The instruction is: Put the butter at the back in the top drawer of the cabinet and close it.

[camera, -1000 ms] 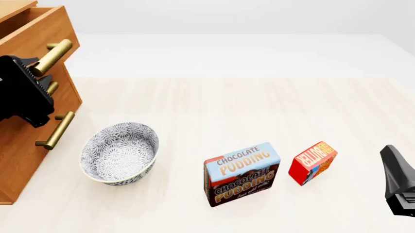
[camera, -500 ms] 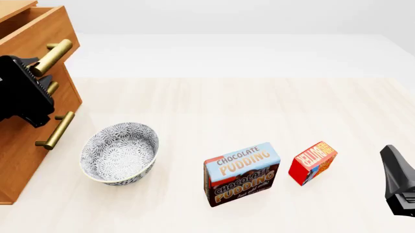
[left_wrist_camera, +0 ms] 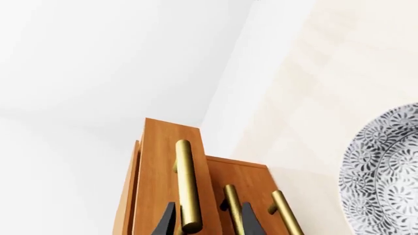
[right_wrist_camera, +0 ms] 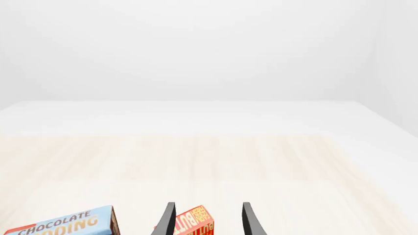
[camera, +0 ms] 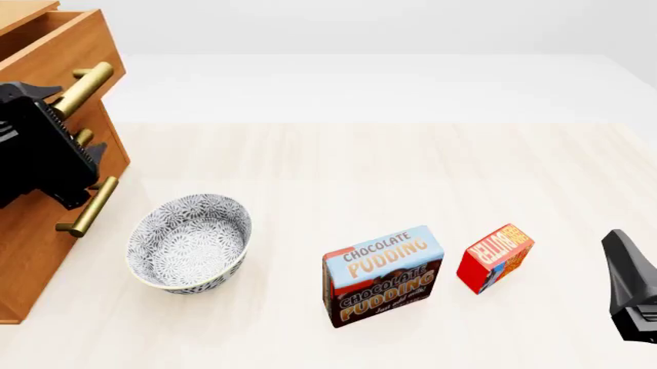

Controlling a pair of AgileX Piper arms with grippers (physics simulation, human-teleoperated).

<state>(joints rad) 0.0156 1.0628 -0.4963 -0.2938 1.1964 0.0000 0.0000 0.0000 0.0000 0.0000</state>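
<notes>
The left gripper (camera: 64, 115) has moved a little to the right, its spread jaws now straddling the pulled-out top drawer's handle (camera: 85, 89), while the butter (camera: 495, 257) sits untouched on the table (camera: 411, 161) beside the right gripper's (right_wrist_camera: 205, 220) spread jaws.

One cabinet (camera: 46, 69) with three brass handles (camera: 85, 88), and rightward from it across the one table (camera: 359, 161): one patterned bowl (camera: 189, 242), one Chocolate Pudding box (camera: 383, 274), one butter (camera: 495, 257); two grippers, left gripper (camera: 64, 123) at the cabinet, right gripper (right_wrist_camera: 205, 218) beyond the butter.
</notes>
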